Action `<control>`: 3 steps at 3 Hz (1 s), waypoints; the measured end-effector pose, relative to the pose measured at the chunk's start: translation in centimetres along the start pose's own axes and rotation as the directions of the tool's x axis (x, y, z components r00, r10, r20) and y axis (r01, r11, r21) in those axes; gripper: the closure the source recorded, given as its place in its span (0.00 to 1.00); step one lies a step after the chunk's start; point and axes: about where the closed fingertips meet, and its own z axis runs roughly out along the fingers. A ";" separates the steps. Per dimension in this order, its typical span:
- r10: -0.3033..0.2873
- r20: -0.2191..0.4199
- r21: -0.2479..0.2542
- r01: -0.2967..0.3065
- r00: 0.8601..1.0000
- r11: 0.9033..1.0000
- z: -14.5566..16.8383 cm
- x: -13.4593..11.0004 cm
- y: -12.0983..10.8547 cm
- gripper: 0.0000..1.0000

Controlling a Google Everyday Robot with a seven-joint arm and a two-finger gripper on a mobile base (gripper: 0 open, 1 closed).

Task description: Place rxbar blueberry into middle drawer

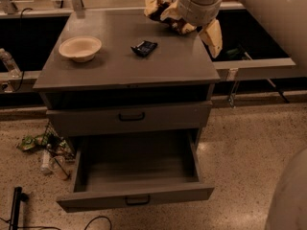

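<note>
- Now, the step in hand is, as I judge it, the reach toward the snack bag, not the rxbar blueberry [144,47], which is not yet picked up. It lies flat on the cabinet top [120,73], about in the middle, between the bowl [80,48] at the left and the snack bag [160,11] at the back right, and apart from both.
- To pick up the bar well, the approach should come from above and across the short side of the bar, because it lies a little turned on the surface.
- The wrapper is flat and glossy, so I think the grasp must be taken very low, close to the top, or the bar may slip away.
- On the way to the left, the arm should keep clear of the snack bag, so as not to drag it over the bar.
- The middle drawer [136,200] stands pulled out below with a bare floor, so no opening is needed. The other drawer front [129,115] above it is closed.
- The carry should probably go forward past the front edge of the top, then down, with the release low over the drawer floor.
- The gripper [212,36] hangs at the back right corner of the top, over its right edge, well to the right of the bar and just beside the snack bag. The arm covers part of the bag, so I cannot tell if they touch.
- The pincer is apart. It does not hold the bar, which lies alone on the top.
</note>
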 end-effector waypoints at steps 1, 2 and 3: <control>-0.130 -0.077 0.034 0.133 0.988 0.991 -0.6 -0.7 -1.6 0.00; -0.224 -0.141 0.072 0.236 0.964 0.969 -1.2 -1.0 -4.0 0.00; -0.276 -0.158 0.059 0.288 0.948 0.956 -0.4 -0.9 -6.5 0.00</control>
